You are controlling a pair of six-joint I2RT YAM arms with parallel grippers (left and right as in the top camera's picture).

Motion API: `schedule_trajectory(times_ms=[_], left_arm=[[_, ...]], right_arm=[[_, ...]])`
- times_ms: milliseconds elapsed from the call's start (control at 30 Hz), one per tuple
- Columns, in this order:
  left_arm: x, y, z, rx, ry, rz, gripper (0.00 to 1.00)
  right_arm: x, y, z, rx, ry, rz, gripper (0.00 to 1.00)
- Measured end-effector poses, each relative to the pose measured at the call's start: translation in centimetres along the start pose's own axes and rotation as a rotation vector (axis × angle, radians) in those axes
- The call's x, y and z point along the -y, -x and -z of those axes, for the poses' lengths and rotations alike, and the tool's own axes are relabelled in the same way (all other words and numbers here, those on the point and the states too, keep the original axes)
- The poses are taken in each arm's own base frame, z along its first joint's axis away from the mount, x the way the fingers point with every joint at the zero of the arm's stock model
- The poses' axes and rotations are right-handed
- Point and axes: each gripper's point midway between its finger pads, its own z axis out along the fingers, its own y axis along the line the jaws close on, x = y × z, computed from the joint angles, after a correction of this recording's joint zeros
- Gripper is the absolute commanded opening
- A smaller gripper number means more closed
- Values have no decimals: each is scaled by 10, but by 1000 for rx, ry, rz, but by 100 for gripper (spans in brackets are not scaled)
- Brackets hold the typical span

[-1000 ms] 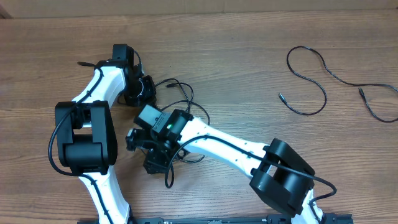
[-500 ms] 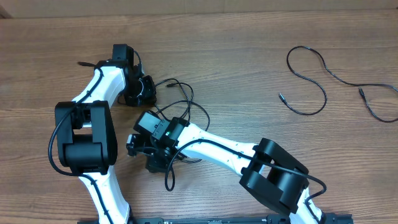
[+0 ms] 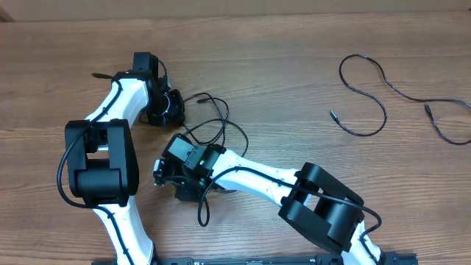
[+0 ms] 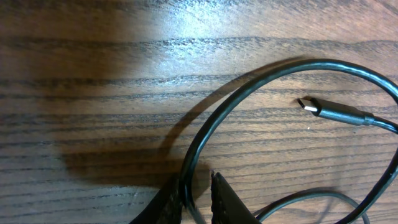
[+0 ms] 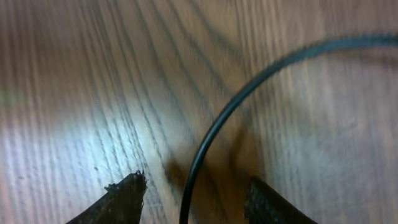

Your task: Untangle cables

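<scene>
A tangle of thin black cables (image 3: 218, 122) lies left of centre between my two arms. My left gripper (image 3: 171, 109) is at its left end; in the left wrist view the gripper (image 4: 198, 186) is slightly open with a cable loop (image 4: 261, 78) at its fingers, and a silver-tipped plug (image 4: 329, 111) lies inside that loop. My right gripper (image 3: 175, 182) hangs low over the tangle's near side. Its wrist view shows the gripper (image 5: 196, 183) open, with one black strand (image 5: 249, 87) running between the fingers and touching neither.
Two separate black cables lie at the far right: a looped one (image 3: 364, 96) and another (image 3: 441, 125) running to the right edge. A loop of my right arm's own cable hangs below my right gripper.
My right arm has come down and its elbow has come in. Its fingers have drawn closer together around the strand. The left arm has not moved.
</scene>
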Motion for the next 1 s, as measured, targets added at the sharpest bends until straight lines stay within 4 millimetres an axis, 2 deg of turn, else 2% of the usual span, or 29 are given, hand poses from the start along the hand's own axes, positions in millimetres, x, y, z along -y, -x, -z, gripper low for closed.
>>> schedule_trajectory(times_ms=[33, 67, 233, 333, 433, 500, 600, 733, 867, 1000], left_arm=[[0, 0, 0, 0, 0, 0, 18], [0, 0, 0, 0, 0, 0, 18], [0, 0, 0, 0, 0, 0, 18], [0, 0, 0, 0, 0, 0, 18], [0, 0, 0, 0, 0, 0, 18], [0, 0, 0, 0, 0, 0, 18], [0, 0, 0, 0, 0, 0, 18], [0, 0, 0, 0, 0, 0, 18], [0, 0, 0, 0, 0, 0, 18], [0, 0, 0, 0, 0, 0, 18]], right_arm=[[0, -3, -2, -7, 1, -2, 30], [0, -6, -4, -14, 2, -3, 5], [2, -3, -5, -3, -10, 2, 4], [1, -12, -4, -43, 0, -15, 4], [2, -17, 4, -78, 7, -41, 4], [11, -7, 19, -43, -13, -71, 4], [27, 18, 59, 60, -61, -101, 4], [44, 51, 150, 256, -157, -111, 4], [44, 58, 226, 386, -227, -116, 4], [46, 49, 270, 446, -271, -133, 4]])
